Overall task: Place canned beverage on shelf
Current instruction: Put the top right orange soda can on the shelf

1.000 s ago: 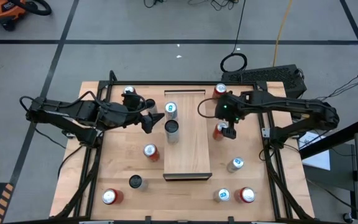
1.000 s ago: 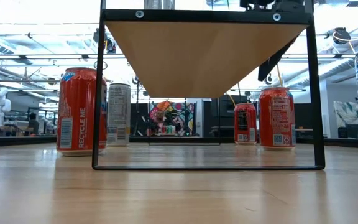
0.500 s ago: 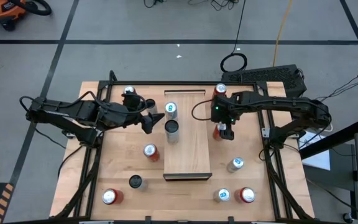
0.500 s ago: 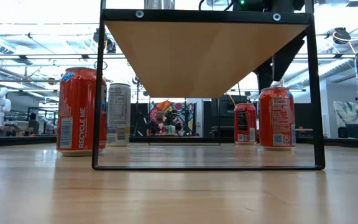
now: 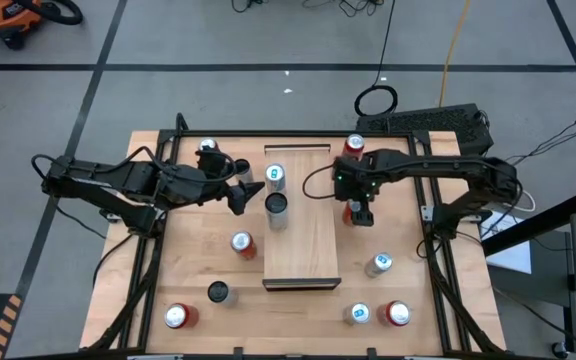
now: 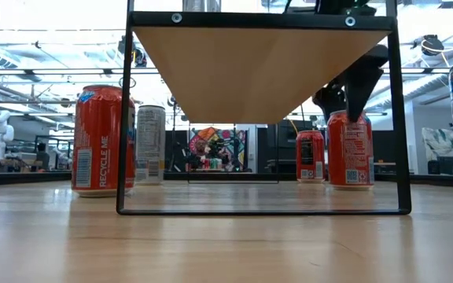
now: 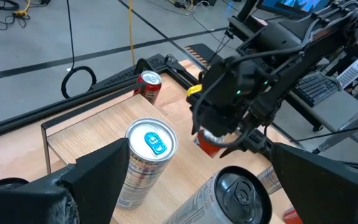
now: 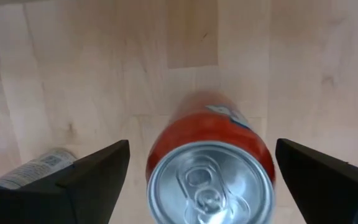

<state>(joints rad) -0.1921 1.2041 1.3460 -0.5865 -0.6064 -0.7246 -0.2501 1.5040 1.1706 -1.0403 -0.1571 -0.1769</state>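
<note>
The shelf is a raised pale board with a dark strip at its near end. A white can and a dark-topped can stand on its far left part. My left gripper hovers open just left of them; both cans show ahead of its fingers. A red can stands upright on the tabletop right of the shelf. My right gripper points down over it, open, a finger on either side of the can's top without touching.
More cans stand on the tabletop: red ones at the far right, left of the shelf, near left and near right; white ones; a dark one. The shelf's black frame stands beside the red can.
My right gripper has sunk toward the red can beside the shelf and tipped to point more steeply down; its fingers now reach the can's top. It has stayed open. The can has not moved.
</note>
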